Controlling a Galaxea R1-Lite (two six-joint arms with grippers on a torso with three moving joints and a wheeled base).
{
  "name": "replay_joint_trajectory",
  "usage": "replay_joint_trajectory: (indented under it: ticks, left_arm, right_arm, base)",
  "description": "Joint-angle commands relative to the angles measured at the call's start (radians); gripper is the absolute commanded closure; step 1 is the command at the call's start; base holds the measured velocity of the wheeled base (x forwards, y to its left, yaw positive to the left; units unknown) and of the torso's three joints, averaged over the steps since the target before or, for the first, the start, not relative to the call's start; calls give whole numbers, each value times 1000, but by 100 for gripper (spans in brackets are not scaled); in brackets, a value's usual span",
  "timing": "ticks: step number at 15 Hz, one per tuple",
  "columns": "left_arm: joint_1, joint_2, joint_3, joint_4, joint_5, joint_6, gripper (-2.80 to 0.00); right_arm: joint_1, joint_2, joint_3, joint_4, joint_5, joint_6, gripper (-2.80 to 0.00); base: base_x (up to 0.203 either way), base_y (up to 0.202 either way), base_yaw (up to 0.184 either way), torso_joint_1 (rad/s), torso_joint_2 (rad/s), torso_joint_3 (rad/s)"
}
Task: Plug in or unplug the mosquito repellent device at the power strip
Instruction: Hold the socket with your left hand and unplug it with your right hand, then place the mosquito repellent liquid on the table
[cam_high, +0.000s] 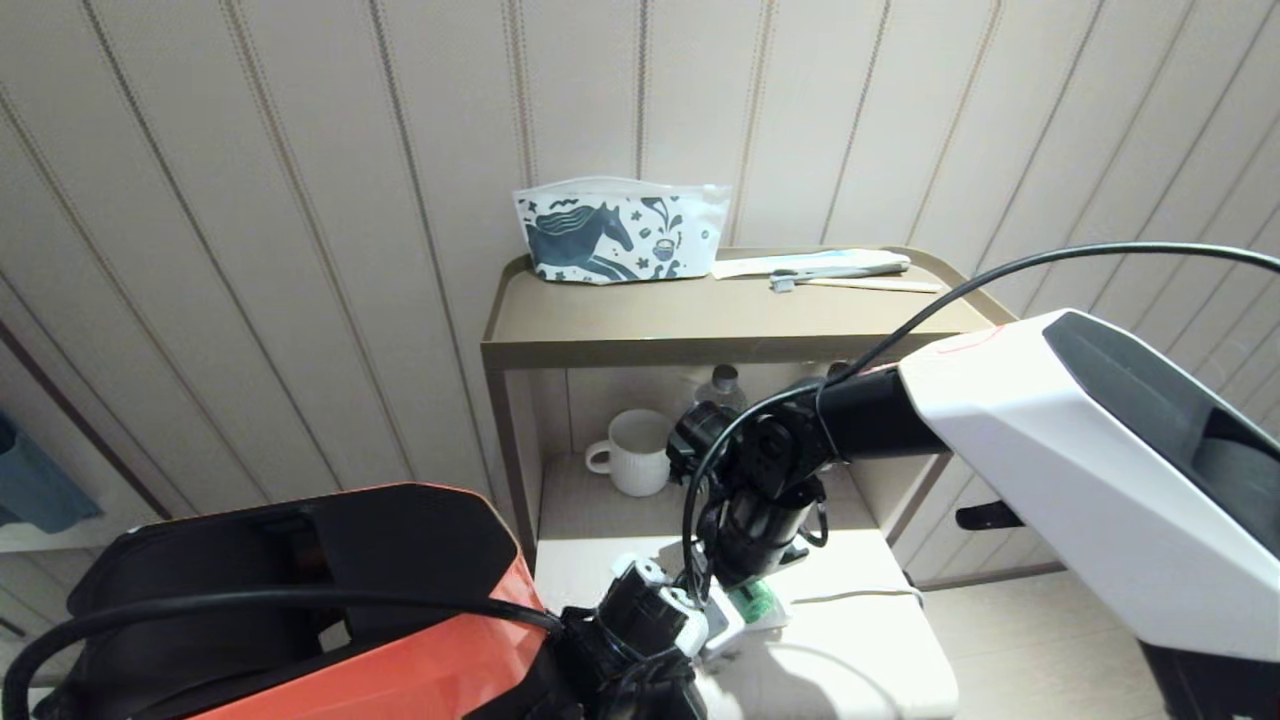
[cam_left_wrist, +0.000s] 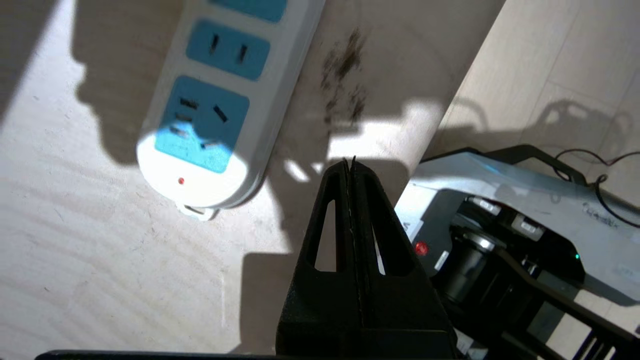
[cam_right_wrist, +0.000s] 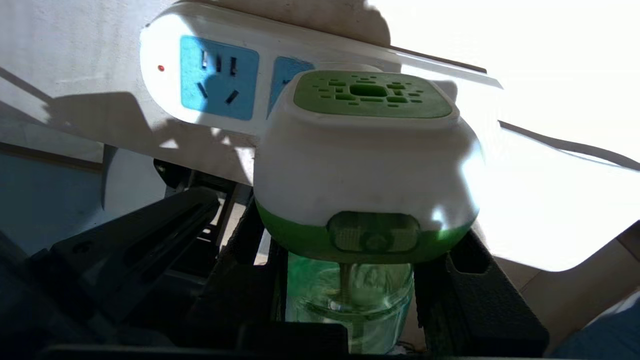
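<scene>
Green for the bottle, white for the housing: identify the mosquito repellent device (cam_right_wrist: 367, 150) by these. Locate it directly over the power strip (cam_right_wrist: 220, 85), past the second blue socket face from the end with the red lamp. Cannot confirm whether the prongs are seated, since the housing hides them.

Check the right gripper (cam_right_wrist: 360, 280): partly closed, clamped on the green bottle from both sides, fingers (cam_right_wrist: 480, 285) just under the green band of the housing. Note the device axis: bottle end toward the wrist, vented green patch away from it, prong side toward the strip. Treat that prong direction, square to the socket face, as the line of any push or pull.

Note the strip's long axis: flat on the pale table (cam_left_wrist: 100, 275), running away from the lamp end, with the cord leaving the far end.

Check the left gripper (cam_left_wrist: 350, 167): clenched tight with nothing between the fingers, poised above the table just beside the strip's lamp end, close to the table edge, not touching the strip. Judge it placed to press down on the strip.

Take the right arm as the working arm, already on the device. Brace the strip first; expect the power strip to lift or slide with the device otherwise.
</scene>
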Motion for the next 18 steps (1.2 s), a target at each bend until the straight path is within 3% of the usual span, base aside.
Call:
replay_joint_trajectory:
  ticks: [1, 3, 7, 13, 15, 18]
  left_arm:
    - [1, -65, 8, -7, 5, -1, 0]
    - [1, -133, 43, -7, 33, -1, 0]
    - [1, -235, 226, -28, 103, -10, 0]
    - [26, -519, 628, -225, 296, -92, 0]
    - [76, -646, 742, -255, 352, -135, 0]
    - [241, -858, 862, -243, 402, -176, 0]
  right_arm:
    - [2, -9, 6, 6, -2, 1, 0]
    - [3, -44, 23, 8, -4, 2, 0]
    - [10, -93, 78, 7, -5, 4, 0]
    - [20, -212, 201, 7, -5, 10, 0]
    - [20, -260, 249, 6, -5, 11, 0]
    - [14, -343, 319, 6, -5, 12, 0]
  base:
    - [0, 0, 0, 0, 0, 0]
    - [0, 0, 0, 0, 0, 0]
    - [0, 0, 0, 0, 0, 0]
    - [0, 0, 0, 0, 0, 0]
    - [0, 0, 0, 0, 0, 0]
    - [0, 0, 0, 0, 0, 0]
